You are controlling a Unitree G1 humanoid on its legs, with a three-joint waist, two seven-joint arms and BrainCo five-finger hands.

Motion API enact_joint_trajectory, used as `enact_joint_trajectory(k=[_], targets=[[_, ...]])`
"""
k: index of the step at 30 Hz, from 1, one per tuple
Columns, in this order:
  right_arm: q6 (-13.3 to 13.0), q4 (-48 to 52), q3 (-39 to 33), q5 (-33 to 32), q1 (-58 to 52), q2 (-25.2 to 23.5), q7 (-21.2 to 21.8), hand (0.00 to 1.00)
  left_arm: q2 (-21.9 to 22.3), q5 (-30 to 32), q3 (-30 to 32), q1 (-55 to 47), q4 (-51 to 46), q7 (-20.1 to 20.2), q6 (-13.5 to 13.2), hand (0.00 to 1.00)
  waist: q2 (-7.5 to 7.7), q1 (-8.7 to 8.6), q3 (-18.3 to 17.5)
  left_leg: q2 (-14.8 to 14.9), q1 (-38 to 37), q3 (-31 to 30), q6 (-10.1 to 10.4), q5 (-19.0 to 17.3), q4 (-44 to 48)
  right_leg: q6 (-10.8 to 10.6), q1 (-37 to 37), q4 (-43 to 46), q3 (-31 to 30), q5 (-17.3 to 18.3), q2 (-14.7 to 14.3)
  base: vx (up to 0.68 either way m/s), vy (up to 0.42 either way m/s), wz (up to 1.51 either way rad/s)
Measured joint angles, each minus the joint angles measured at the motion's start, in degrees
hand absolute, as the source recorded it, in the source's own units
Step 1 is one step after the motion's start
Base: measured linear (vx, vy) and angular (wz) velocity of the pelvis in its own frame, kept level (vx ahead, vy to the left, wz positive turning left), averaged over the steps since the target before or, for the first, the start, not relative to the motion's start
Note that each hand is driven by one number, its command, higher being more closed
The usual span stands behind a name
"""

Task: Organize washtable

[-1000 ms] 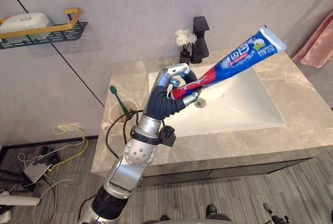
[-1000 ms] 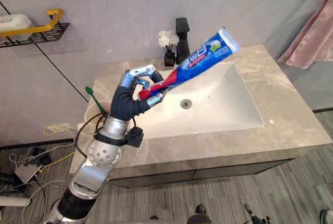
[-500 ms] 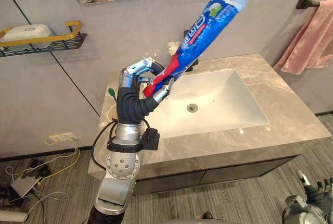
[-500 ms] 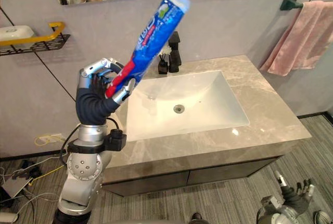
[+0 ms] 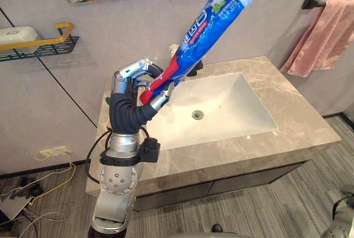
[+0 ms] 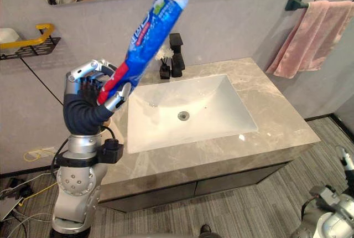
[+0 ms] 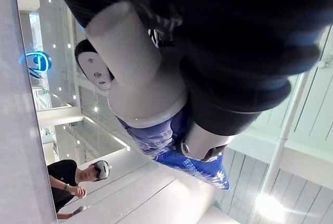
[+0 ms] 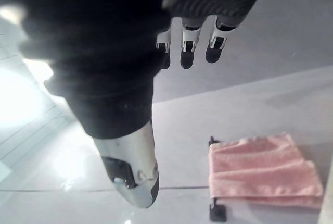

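Observation:
A big blue and red toothpaste tube (image 5: 202, 25) stands steeply tilted in the air, its crimped end up near the mirror. My left hand (image 5: 128, 91) is shut on the tube's red lower end, raised above the left end of the stone washtable (image 5: 298, 110). The left wrist view shows the blue tube (image 7: 156, 146) pinned between the hand's curled fingers (image 7: 140, 78). My right hand (image 8: 132, 166) hangs low beside me with relaxed fingers and holds nothing.
A white sink (image 5: 221, 105) is set into the counter, with a black faucet (image 6: 177, 55) and a small dark vase (image 6: 164, 71) behind it. A pink towel (image 5: 323, 33) hangs on the right wall. A yellow-railed shelf (image 5: 38, 36) carries a white dish at left.
The camera has shifted. My left hand has swung the tube from leaning out over the sink to a steeper, more upright pose, and has drawn back toward the counter's left end.

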State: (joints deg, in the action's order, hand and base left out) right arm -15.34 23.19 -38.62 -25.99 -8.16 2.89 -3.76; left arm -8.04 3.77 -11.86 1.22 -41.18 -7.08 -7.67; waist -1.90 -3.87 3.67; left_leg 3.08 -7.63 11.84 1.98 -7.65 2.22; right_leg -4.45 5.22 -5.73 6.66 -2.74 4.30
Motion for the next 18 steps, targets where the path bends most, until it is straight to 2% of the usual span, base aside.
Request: enact_joint_trajectory(k=[2,4,5,9,12,18], targets=[[-0.6,0.9,5.9,-2.7,2.0,0.1,1.9,0.00,0.1,-0.9,-1.9,0.1,0.0,0.8,0.0,1.00,0.03,0.17,0.0,0.0,0.1,-0.9,0.0,0.0,0.2,0.0,0.4,0.0,0.9,0.0,0.1,-0.03,-0.022,0.19],[-0.8,0.9,12.2,-6.2,3.6,0.0,3.3,0.00,0.1,-1.0,-4.4,0.5,0.0,0.9,0.0,1.00,-0.01,1.07,0.0,-0.1,0.2,-1.2,0.0,0.0,0.3,0.0,0.5,0.0,1.1,0.0,0.1,-0.05,-0.022,0.13],[-0.9,1.1,17.8,-9.4,4.4,-0.2,4.5,0.00,0.2,-1.0,-6.8,1.7,0.0,0.9,0.1,1.00,-0.01,1.64,0.0,-0.1,0.7,-1.9,0.0,0.0,0.7,0.0,0.5,0.0,1.8,0.0,0.3,-0.05,-0.022,0.20],[-0.3,2.6,31.0,-13.2,6.8,-0.7,6.7,0.00,1.3,-1.7,-9.5,2.9,0.2,0.9,0.0,1.00,-0.04,2.44,0.0,-0.3,1.5,-3.7,-0.3,0.3,0.8,0.0,0.7,0.0,3.6,0.0,0.8,-0.03,-0.018,0.24],[0.2,3.3,35.2,-14.0,7.5,-0.8,7.7,0.00,1.2,-2.0,-10.5,2.9,0.6,0.7,0.0,1.00,0.01,3.33,0.0,-0.4,1.5,-4.0,-0.5,0.4,0.8,0.0,1.0,0.0,4.1,0.0,0.9,-0.02,-0.002,0.09],[3.2,3.3,44.0,-17.4,8.1,-0.7,10.4,0.00,1.2,-1.9,-12.4,2.9,4.2,0.4,0.1,1.00,0.08,3.29,0.0,-1.3,1.5,-4.6,-1.1,1.0,0.1,0.0,1.0,0.0,4.9,0.0,1.8,-0.02,0.007,0.06]])
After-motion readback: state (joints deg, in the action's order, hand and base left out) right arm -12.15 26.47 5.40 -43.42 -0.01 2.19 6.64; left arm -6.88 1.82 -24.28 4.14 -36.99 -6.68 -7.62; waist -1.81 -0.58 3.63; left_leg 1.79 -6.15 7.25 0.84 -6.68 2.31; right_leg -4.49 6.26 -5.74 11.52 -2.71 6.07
